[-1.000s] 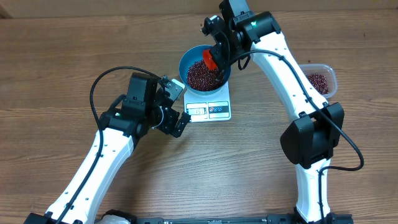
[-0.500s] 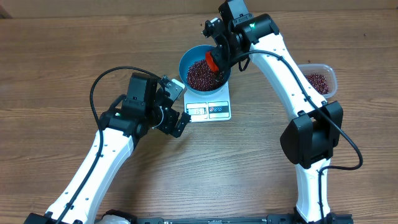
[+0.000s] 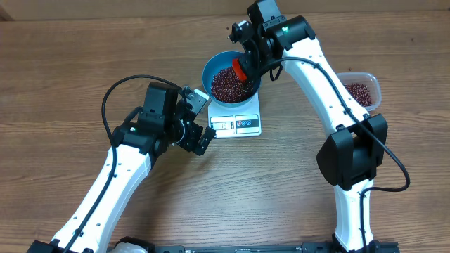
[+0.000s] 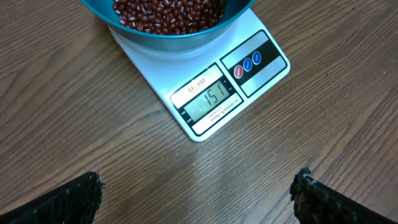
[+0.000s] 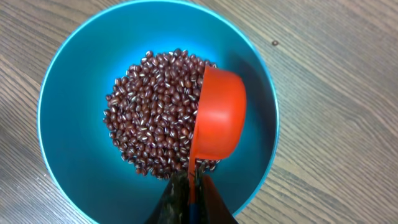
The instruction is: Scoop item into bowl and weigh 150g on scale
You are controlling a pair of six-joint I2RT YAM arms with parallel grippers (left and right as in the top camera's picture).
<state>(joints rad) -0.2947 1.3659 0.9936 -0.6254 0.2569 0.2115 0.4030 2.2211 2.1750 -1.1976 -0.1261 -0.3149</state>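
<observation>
The blue bowl (image 3: 231, 76) (image 5: 68, 149) (image 4: 155, 40) stands on the white scale (image 3: 236, 121) (image 4: 205, 93), whose display reads 151. A heap of dark red-brown beans (image 5: 155, 118) (image 3: 226, 84) (image 4: 165, 12) lies in the bowl. My right gripper (image 5: 194, 186) (image 3: 246, 63) is shut on the handle of an orange scoop (image 5: 219, 115) (image 3: 239, 69), which is tipped on its side over the beans inside the bowl. My left gripper (image 4: 199, 196) (image 3: 205, 119) stands open over bare table just left of the scale, nothing between its fingers.
A clear plastic tub (image 3: 361, 90) with more beans sits at the right, beside the right arm. The wooden table (image 3: 70, 70) stretches around the scale.
</observation>
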